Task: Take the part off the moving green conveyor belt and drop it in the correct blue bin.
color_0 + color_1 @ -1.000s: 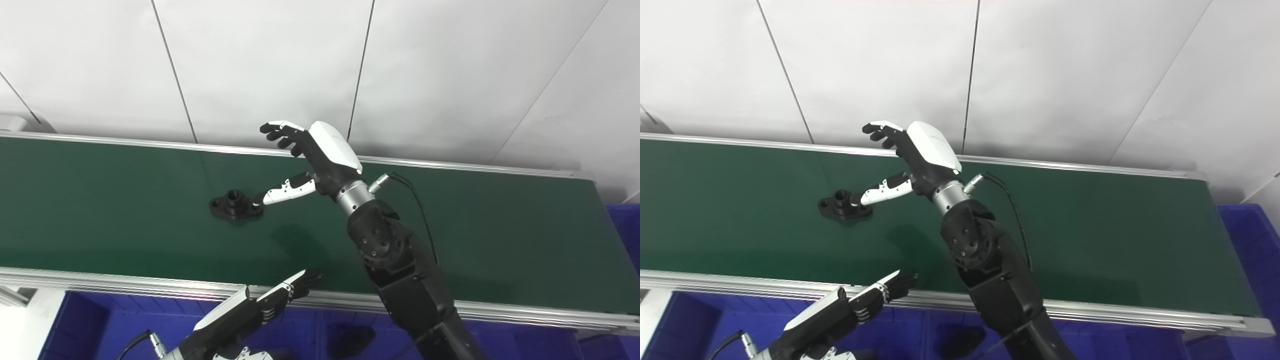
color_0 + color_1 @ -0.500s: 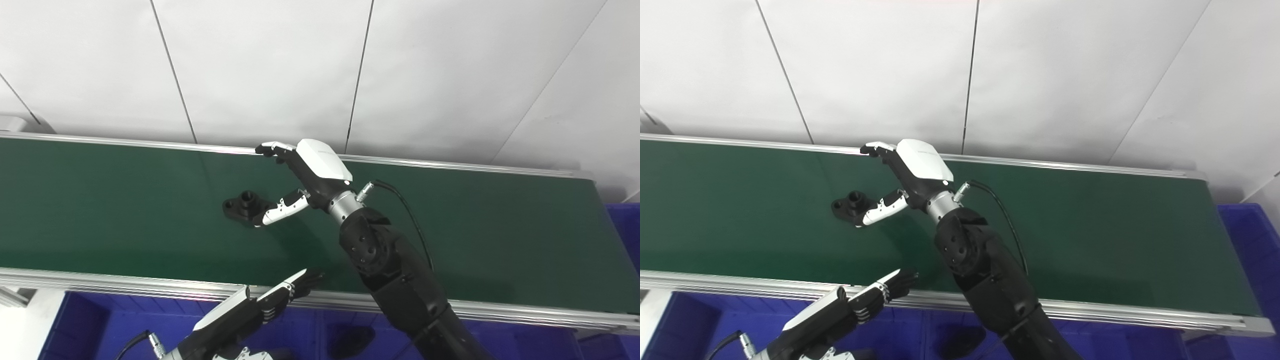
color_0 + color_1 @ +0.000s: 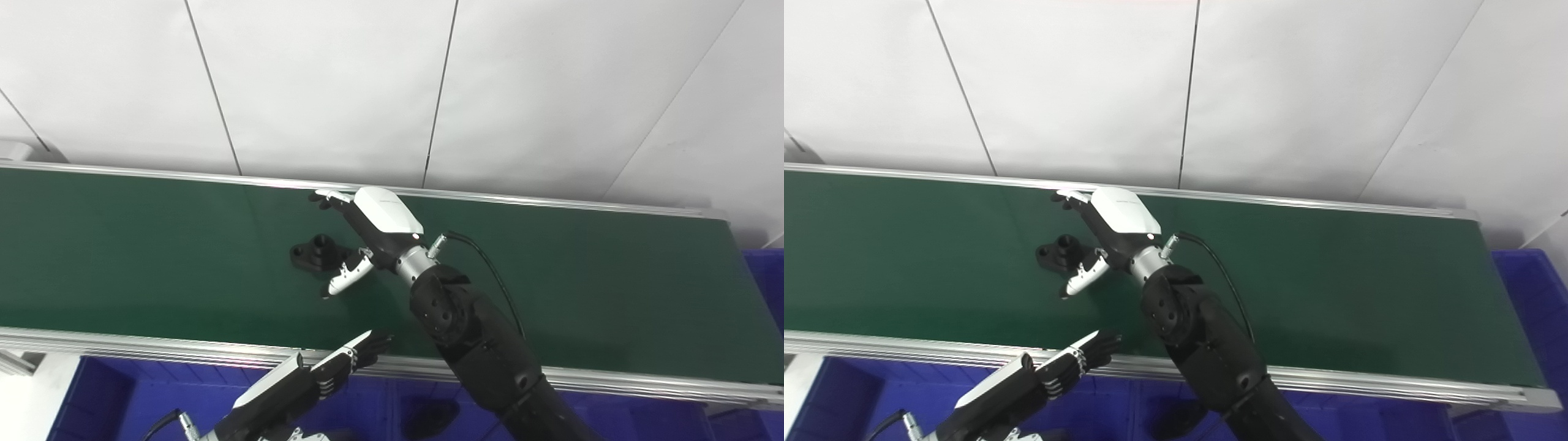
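Observation:
A black flanged part point(image 3: 315, 251) with a short upright tube lies on the green conveyor belt point(image 3: 122, 257). My right hand point(image 3: 370, 228) hovers low over the belt just right of the part, open. Its fingers point(image 3: 326, 197) reach past the part's far side and its thumb point(image 3: 346, 278) points down on the near side. The part sits in the gap between them, and I cannot tell whether anything touches it. My left hand point(image 3: 306, 383) stays at the belt's near rail, fingers stretched out, holding nothing.
Blue bins point(image 3: 110, 392) run along below the near rail point(image 3: 153, 346); a dark object point(image 3: 432, 416) lies in one. Another blue bin point(image 3: 765, 275) stands past the belt's right end. A white panelled wall point(image 3: 367, 86) rises behind the belt.
The part has ridden right along the belt. My right hand has dropped toward the belt, its thumb swinging down to the part's near side. The left hand has barely moved.

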### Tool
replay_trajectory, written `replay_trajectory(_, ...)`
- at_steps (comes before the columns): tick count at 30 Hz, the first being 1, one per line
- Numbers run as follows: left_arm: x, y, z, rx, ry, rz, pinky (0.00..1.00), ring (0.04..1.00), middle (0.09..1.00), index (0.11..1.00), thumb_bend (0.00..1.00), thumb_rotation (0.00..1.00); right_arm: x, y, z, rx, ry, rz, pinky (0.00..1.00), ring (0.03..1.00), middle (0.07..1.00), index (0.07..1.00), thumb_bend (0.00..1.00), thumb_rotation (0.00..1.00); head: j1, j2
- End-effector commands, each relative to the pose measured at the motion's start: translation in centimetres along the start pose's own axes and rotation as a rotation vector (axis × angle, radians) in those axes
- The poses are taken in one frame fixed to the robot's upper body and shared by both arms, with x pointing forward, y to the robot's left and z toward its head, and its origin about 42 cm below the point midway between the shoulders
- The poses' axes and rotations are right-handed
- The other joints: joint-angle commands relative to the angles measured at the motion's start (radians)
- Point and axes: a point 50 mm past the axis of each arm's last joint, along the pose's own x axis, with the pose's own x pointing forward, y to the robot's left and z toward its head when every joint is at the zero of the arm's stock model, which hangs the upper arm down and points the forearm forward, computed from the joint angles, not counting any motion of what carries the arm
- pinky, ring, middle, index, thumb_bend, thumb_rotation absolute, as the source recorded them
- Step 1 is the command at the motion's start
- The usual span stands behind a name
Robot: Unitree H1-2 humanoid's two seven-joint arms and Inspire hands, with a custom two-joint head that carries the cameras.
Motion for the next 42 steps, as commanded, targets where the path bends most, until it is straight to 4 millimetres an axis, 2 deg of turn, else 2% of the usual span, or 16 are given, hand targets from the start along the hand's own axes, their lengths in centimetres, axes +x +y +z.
replay_trajectory(1, -0.3, 0.3, 1.1, 0.017, -0.045, 0.007, 1.00, 1.000, 1.000, 1.000, 0.39, 0.57, 0.6, -1.0, 1.2, -0.031, -0.083, -0.057, 0.79, 0.825, 0.811, 0.881, 0.94, 0.04, 0.000, 0.001)
replay_trajectory(8, -0.4, 0.6, 1.6, 0.031, -0.056, 0.004, 1.00, 1.000, 1.000, 1.000, 0.38, 0.58, 0.4, 0.6, -0.7, -0.117, -0.046, -0.071, 0.71, 0.778, 0.770, 0.861, 0.91, 0.00, -0.021, 0.007)
replay_trajectory(13, -0.4, 0.8, 2.0, 0.030, -0.057, 0.000, 1.00, 1.000, 1.000, 1.000, 0.39, 0.61, 0.4, 1.8, -2.9, -0.199, 0.026, -0.073, 0.65, 0.688, 0.646, 0.830, 0.82, 0.00, -0.034, 0.013)
replay_trajectory(14, -0.4, 0.8, 2.0, 0.027, -0.056, 0.000, 1.00, 1.000, 1.000, 1.000, 0.39, 0.61, 0.4, 2.0, -3.4, -0.213, 0.046, -0.075, 0.64, 0.671, 0.626, 0.821, 0.80, 0.00, -0.034, 0.014)
replay_trajectory(15, -0.5, 0.9, 2.1, 0.027, -0.055, -0.001, 1.00, 1.000, 1.000, 1.000, 0.39, 0.61, 0.4, 2.1, -3.8, -0.224, 0.060, -0.077, 0.64, 0.653, 0.560, 0.811, 0.68, 0.00, -0.035, 0.014)
replay_trajectory(16, -0.5, 0.9, 2.1, 0.027, -0.054, -0.001, 1.00, 1.000, 1.000, 1.000, 0.39, 0.61, 0.4, 2.2, -4.0, -0.229, 0.067, -0.079, 0.63, 0.633, 0.525, 0.804, 0.63, 0.00, -0.036, 0.014)
replay_trajectory(18, -0.6, 0.9, 2.2, 0.029, -0.055, -0.002, 1.00, 1.000, 1.000, 1.000, 0.40, 0.62, 0.3, 2.2, -4.3, -0.234, 0.083, -0.090, 0.60, 0.571, 0.487, 0.788, 0.57, 0.00, -0.039, 0.014)
replay_trajectory(21, -0.6, 1.0, 2.1, 0.032, -0.054, -0.004, 1.00, 1.000, 1.000, 1.000, 0.40, 0.63, 0.3, 1.9, -4.2, -0.230, 0.087, -0.115, 0.54, 0.532, 0.481, 0.779, 0.57, 0.00, -0.045, 0.011)
replay_trajectory(33, -0.3, 1.4, 2.0, 0.038, -0.059, -0.008, 1.00, 1.000, 1.000, 1.000, 0.39, 0.61, 0.5, 1.0, -4.0, -0.186, 0.080, -0.181, 0.52, 0.552, 0.483, 0.757, 0.57, 0.00, -0.047, 0.005)
replay_trajectory(39, -0.4, 1.6, 2.0, 0.041, -0.057, -0.010, 1.00, 1.000, 1.000, 1.000, 0.39, 0.59, 0.5, 1.0, -4.4, -0.199, 0.099, -0.173, 0.48, 0.527, 0.482, 0.755, 0.57, 0.00, -0.052, 0.000)
replay_trajectory(42, -0.4, 1.7, 2.0, 0.040, -0.057, -0.009, 1.00, 1.000, 1.000, 1.000, 0.39, 0.59, 0.4, 1.1, -4.6, -0.195, 0.103, -0.171, 0.50, 0.546, 0.482, 0.750, 0.57, 0.00, -0.056, 0.000)
